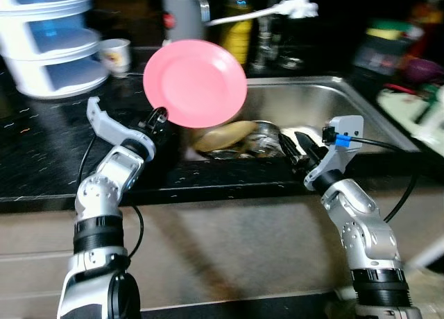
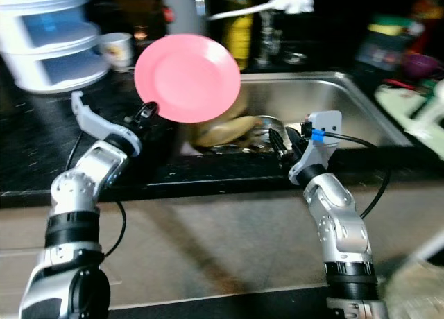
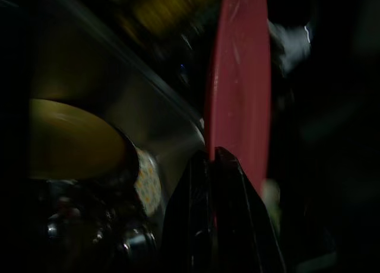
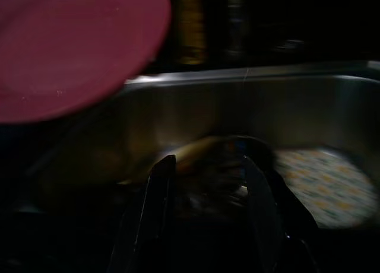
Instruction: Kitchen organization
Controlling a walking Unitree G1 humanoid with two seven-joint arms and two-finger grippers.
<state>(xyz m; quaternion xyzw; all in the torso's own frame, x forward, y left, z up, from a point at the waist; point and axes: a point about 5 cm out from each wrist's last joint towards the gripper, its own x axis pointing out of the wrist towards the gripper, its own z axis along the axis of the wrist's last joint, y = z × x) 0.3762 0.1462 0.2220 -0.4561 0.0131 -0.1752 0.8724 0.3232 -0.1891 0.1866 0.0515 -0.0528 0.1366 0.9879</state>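
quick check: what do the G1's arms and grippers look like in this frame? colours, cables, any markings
Both arms are silver-grey metal with rounded, segmented joints and black bands lower down. The left gripper and right gripper each have two long black fingers. Each wrist carries a pale grey angular bracket; the right one bears a blue connector. A thin black cable loops off each arm. No readable markings.

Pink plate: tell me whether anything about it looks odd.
The pink plate stands upright on edge above the sink, pinched at its lower rim by the left gripper. Nothing looks spilled or broken.
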